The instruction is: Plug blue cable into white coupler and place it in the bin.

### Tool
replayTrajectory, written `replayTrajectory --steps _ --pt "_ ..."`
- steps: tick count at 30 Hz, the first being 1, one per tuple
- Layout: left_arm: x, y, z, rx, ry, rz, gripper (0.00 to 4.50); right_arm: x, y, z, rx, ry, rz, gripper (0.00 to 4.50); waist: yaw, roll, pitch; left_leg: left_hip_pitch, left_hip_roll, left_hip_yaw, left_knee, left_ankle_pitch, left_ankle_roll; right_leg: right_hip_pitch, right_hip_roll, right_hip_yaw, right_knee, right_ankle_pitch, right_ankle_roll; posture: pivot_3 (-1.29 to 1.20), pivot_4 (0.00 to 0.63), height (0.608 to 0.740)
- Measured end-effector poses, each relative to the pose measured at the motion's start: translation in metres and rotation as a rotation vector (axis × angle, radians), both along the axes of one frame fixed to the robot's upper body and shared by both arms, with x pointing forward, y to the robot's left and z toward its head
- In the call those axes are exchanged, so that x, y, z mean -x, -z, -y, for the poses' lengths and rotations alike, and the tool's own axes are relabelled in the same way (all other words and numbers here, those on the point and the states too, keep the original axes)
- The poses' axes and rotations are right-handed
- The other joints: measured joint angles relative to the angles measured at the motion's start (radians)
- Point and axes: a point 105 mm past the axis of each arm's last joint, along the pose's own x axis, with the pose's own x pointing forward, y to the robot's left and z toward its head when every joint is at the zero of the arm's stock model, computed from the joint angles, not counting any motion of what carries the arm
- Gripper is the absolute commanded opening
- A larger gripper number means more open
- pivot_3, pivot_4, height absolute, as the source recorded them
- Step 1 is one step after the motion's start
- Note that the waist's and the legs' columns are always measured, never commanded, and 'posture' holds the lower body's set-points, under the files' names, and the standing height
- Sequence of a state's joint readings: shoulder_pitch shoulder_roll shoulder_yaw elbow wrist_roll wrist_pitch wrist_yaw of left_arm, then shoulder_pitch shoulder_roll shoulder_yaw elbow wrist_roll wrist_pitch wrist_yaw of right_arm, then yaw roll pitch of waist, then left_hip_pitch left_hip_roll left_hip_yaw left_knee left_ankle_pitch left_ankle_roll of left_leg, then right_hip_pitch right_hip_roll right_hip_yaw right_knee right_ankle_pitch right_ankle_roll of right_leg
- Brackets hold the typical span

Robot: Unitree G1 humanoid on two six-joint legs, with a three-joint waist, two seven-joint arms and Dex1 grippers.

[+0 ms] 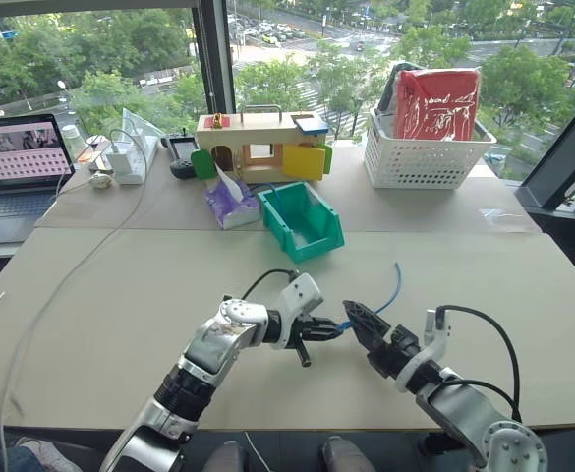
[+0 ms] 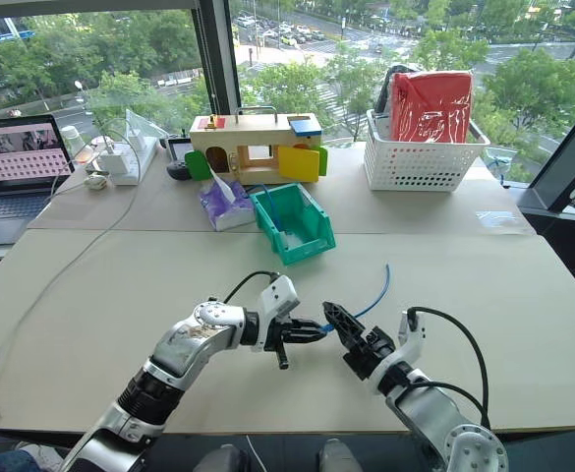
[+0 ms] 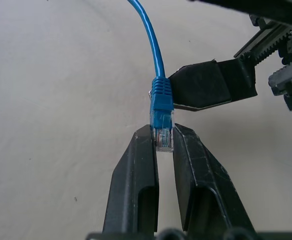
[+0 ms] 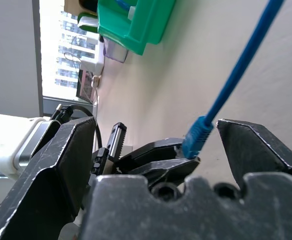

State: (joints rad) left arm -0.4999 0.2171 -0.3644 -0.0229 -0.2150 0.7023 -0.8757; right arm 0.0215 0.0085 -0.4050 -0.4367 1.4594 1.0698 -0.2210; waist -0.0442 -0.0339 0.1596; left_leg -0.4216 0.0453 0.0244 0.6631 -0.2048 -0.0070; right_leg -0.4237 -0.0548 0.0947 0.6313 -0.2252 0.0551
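Wooden box [image 1: 263, 145], tissue pack [image 1: 230, 205] and white basket [image 1: 427, 152] behind teal bin [image 1: 302, 222].

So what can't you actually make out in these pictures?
- White coupler: I can't find it; too small, or hidden.
- Bin inside: near wall hides its floor, head views.
- Blue cable far end: too thin to read.
- Plug tip: wedged between the left gripper fingers.

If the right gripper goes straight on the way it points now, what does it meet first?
Most likely the blue cable just behind its plug, which the left gripper pinches. The right gripper has open jaws either side of it.
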Motion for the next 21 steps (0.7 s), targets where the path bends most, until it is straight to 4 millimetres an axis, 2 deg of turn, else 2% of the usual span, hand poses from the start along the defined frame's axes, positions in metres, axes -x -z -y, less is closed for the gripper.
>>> replayTrajectory --steps 3,4,6,9,10,14,16,17,19,20,21 --pt "0.0 0.0 0.0 0.005 0.0 -0.003 0.04 -0.001 -0.001 0.001 -0.001 0.002 -0.008 4.5 0.0 0.0 0.0 0.0 0.0 0.0 0.0 0.0 0.0 0.0 0.0 0.0 0.0 0.0 0.0 0.0 0.15 0.729" --pt "0.0 0.0 0.0 0.006 0.0 -0.004 0.04 -0.001 -0.002 0.0 -0.004 0.002 -0.008 3.98 0.0 0.0 0.0 0.0 0.0 0.0 0.0 0.0 0.0 0.0 0.0 0.0 0.0 0.0 0.0 0.0 0.15 0.729" --pt "0.0 -0.001 0.0 0.013 0.001 -0.004 0.04 -0.002 -0.001 0.002 0.0 0.014 -0.016 3.48 0.0 0.0 0.0 0.0 0.0 0.0 0.0 0.0 0.0 0.0 0.0 0.0 0.0 0.0 0.0 0.0 0.15 0.729" --pt "0.001 -0.003 0.001 0.021 0.003 -0.004 0.04 -0.001 0.002 0.004 0.007 0.025 -0.029 2.27 0.0 0.0 0.0 0.0 0.0 0.0 0.0 0.0 0.0 0.0 0.0 0.0 0.0 0.0 0.0 0.0 0.15 0.729" --pt "0.0 -0.003 0.001 0.022 0.001 -0.002 0.04 -0.001 0.003 0.005 0.008 0.03 -0.035 2.14 0.0 0.0 0.0 0.0 0.0 0.0 0.0 0.0 0.0 0.0 0.0 0.0 0.0 0.0 0.0 0.0 0.15 0.729" --pt "-0.001 -0.006 0.0 0.033 -0.004 0.003 0.04 -0.002 0.005 0.008 0.021 0.048 -0.047 0.64 0.0 0.0 0.0 0.0 0.0 0.0 0.0 0.0 0.0 0.0 0.0 0.0 0.0 0.0 0.0 0.0 0.15 0.729" --pt "-0.001 -0.008 0.001 0.04 -0.002 0.004 0.04 -0.002 0.006 0.009 0.024 0.057 -0.053 0.05 0.0 0.0 0.0 0.0 0.0 0.0 0.0 0.0 0.0 0.0 0.0 0.0 0.0 0.0 0.0 0.0 0.15 0.729" --pt "-0.001 -0.008 0.001 0.041 -0.001 0.004 0.04 -0.002 0.006 0.009 0.023 0.057 -0.053 0.05 -0.001 0.0 0.0 0.0 0.0 0.0 0.0 0.0 0.0 0.0 0.0 0.0 0.0 0.0 0.0 0.0 0.15 0.729" --pt "-0.001 -0.008 0.001 0.04 -0.002 0.004 1.04 -0.002 0.006 0.01 0.027 0.057 -0.052 0.0 -0.001 0.0 0.0 0.0 0.0 0.0 0.0 0.0 0.0 0.0 0.0 0.0 0.0 0.0 0.0 0.0 0.15 0.729" --pt "-0.001 -0.007 0.0 0.037 -0.002 0.002 1.31 -0.002 0.004 0.01 0.022 0.057 -0.047 0.0 -0.001 0.0 0.0 0.0 0.0 0.0 0.0 0.0 0.0 0.0 0.0 0.0 0.0 0.0 0.0 0.0 0.15 0.729" --pt "-0.001 -0.006 -0.001 0.034 -0.003 -0.003 1.77 -0.002 0.002 0.008 0.014 0.052 -0.037 0.0 -0.002 0.0 0.0 0.0 0.0 0.0 0.0 0.0 0.0 0.0 0.0 0.0 0.0 0.0 0.0 0.0 0.15 0.729"
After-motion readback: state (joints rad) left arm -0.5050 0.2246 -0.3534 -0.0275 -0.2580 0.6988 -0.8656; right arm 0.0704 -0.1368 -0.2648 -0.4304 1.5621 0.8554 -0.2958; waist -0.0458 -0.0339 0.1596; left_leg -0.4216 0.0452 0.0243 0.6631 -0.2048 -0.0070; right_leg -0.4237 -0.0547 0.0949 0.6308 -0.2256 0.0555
